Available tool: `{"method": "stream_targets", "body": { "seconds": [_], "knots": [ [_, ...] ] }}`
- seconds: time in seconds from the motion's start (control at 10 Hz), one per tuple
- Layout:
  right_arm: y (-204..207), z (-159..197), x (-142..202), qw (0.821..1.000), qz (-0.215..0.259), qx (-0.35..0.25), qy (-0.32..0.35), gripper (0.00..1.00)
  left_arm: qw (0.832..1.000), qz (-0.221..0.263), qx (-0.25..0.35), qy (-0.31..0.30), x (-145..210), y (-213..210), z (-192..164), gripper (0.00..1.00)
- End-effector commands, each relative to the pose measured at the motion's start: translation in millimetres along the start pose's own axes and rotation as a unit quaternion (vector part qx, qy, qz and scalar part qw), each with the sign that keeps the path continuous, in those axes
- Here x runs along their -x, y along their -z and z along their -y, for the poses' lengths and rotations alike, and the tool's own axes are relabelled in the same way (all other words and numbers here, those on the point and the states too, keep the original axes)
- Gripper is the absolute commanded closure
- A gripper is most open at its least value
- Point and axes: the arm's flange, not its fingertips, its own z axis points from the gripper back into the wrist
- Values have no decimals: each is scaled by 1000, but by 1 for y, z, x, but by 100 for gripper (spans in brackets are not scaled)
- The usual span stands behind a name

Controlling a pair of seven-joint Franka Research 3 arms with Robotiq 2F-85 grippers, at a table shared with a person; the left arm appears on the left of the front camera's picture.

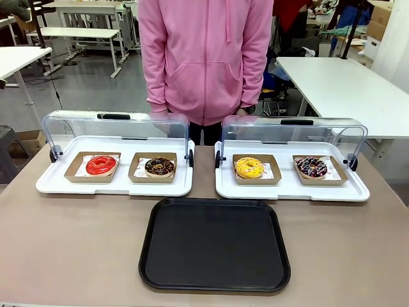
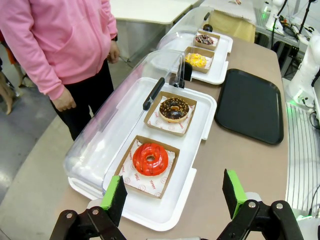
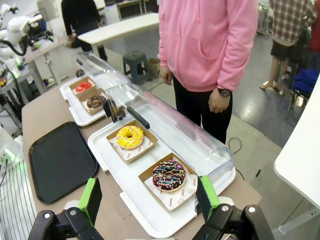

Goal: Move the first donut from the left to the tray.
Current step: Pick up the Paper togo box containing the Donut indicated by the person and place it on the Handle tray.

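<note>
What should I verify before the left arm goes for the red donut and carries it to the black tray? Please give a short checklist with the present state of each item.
1. Is the clear lid over the red donut raised? Ok, it is tilted back.
2. Is the left gripper open and holding nothing? Ok.
3. Is the red donut seated in its cardboard holder? Ok.
4. Is the black tray free to receive it? Ok, nothing lies on it.
5. Is the person's hand away from the donut? Ok, it hangs beside the body.
</note>
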Motion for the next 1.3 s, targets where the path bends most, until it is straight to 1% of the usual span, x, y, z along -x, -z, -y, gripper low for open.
{"method": "stream_targets", "body": {
  "seconds": [0.0, 1.2],
  "knots": [
    [0, 0, -2, 1000, 6, -3, -3, 0, 1000, -1, 0, 3, -1, 0, 1, 0],
    [0, 0, -2, 1000, 6, -3, -3, 0, 1000, -1, 0, 3, -1, 0, 1, 0]
  ]
}}
